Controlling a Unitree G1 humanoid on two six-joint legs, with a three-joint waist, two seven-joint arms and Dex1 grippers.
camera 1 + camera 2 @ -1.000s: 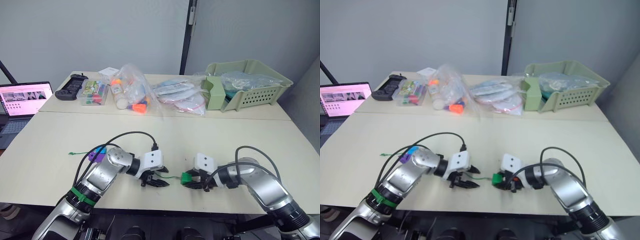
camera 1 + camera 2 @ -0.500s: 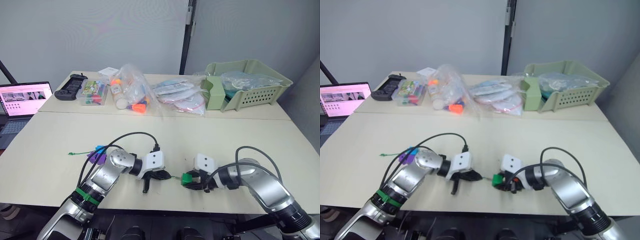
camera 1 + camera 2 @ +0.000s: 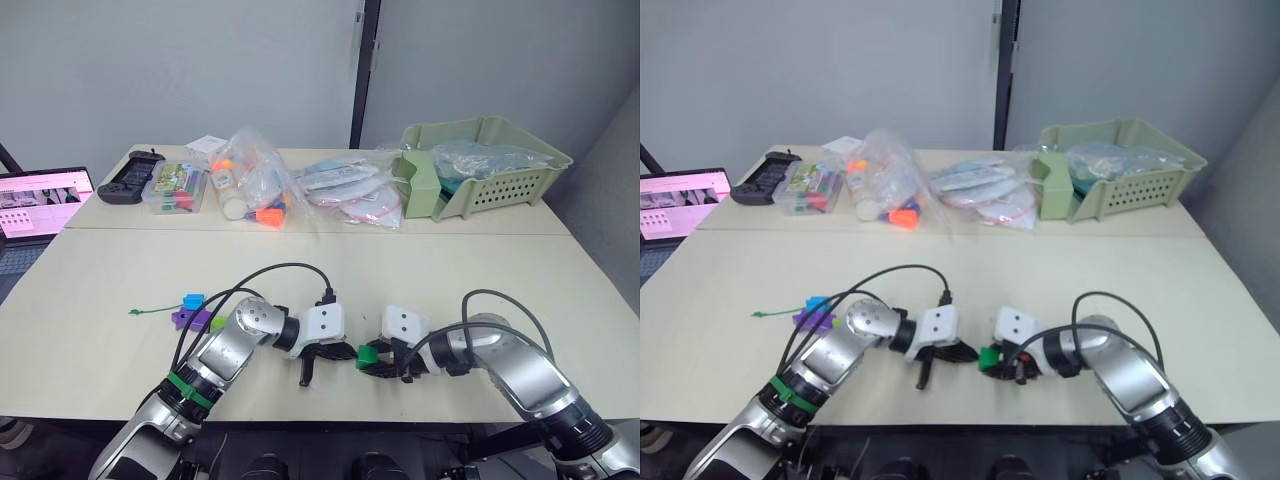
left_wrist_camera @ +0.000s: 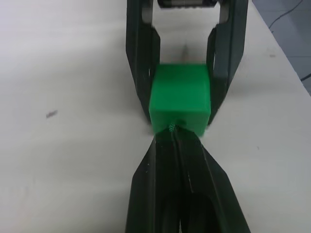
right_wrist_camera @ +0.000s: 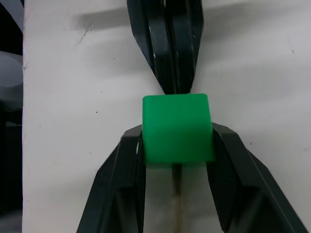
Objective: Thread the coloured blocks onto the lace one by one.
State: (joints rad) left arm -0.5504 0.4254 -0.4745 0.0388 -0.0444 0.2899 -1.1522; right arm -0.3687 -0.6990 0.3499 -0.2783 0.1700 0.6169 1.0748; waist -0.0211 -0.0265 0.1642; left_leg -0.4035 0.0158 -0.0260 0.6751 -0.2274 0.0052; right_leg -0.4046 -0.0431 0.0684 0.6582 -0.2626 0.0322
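A green block (image 3: pixel 367 353) sits near the table's front edge, with my right gripper (image 3: pixel 373 357) shut on its two sides. In the right wrist view, the right gripper's fingers (image 5: pixel 129 160) clamp this cube (image 5: pixel 177 127). My left gripper (image 4: pixel 177 135) is shut on the green lace right at the cube's near face (image 4: pixel 180 94), its tips touching the block. A thin pale tip (image 5: pixel 176 191) pokes out of the cube's far side. The lace's tail (image 3: pixel 150 311) lies to the left, running to blue (image 3: pixel 192 300) and purple (image 3: pixel 185 319) blocks beside my left arm.
At the back of the table stand a green basket (image 3: pixel 485 165), plastic bags (image 3: pixel 255 180), a clear box of small parts (image 3: pixel 178 186) and a black controller (image 3: pixel 125 183). A laptop (image 3: pixel 40 195) is at the far left. Both grippers work close to the front edge.
My left gripper has shut and moved right until its tips meet the green block. The right gripper kept its hold. The camera view has shifted a little.
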